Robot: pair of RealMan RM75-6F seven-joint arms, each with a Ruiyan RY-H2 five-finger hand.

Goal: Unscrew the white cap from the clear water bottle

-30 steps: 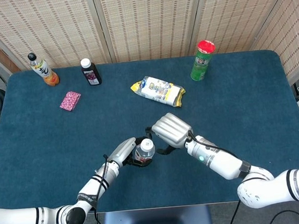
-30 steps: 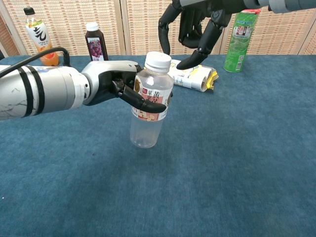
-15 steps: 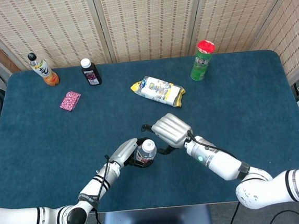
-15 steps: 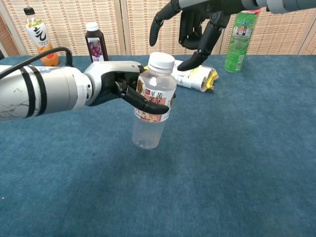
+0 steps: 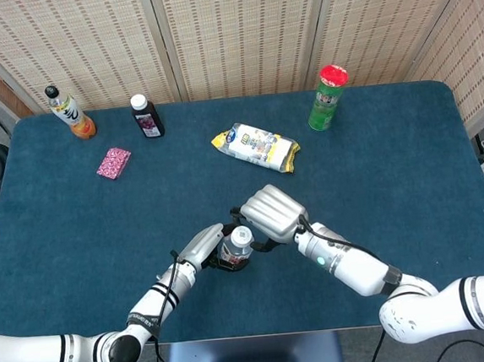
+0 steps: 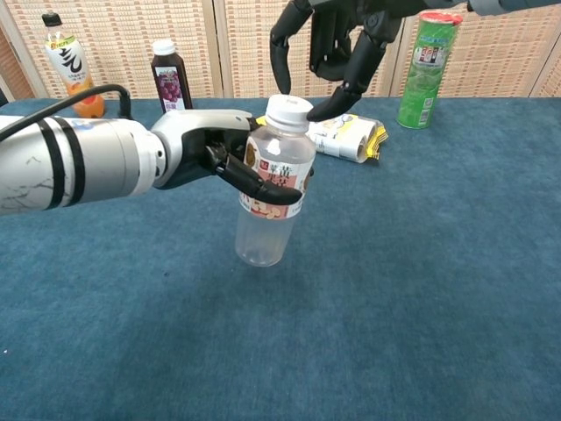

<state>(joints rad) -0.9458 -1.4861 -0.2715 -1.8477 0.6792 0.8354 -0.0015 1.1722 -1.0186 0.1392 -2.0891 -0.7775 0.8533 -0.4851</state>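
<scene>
Since the earlier frame, the right hand [image 6: 337, 44] has stayed near the white screw cap [image 6: 288, 109], fingers spread, empty. At centre frame, the left hand [image 6: 219, 153] fingers clamp the clear plastic water bottle [image 6: 270, 189] above the blue tabletop [image 6: 421, 289]. Approach step; next, close on the cap and twist.

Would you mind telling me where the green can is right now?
The green can stands upright at the table's back edge in the head view, right of the snack packet.
</scene>
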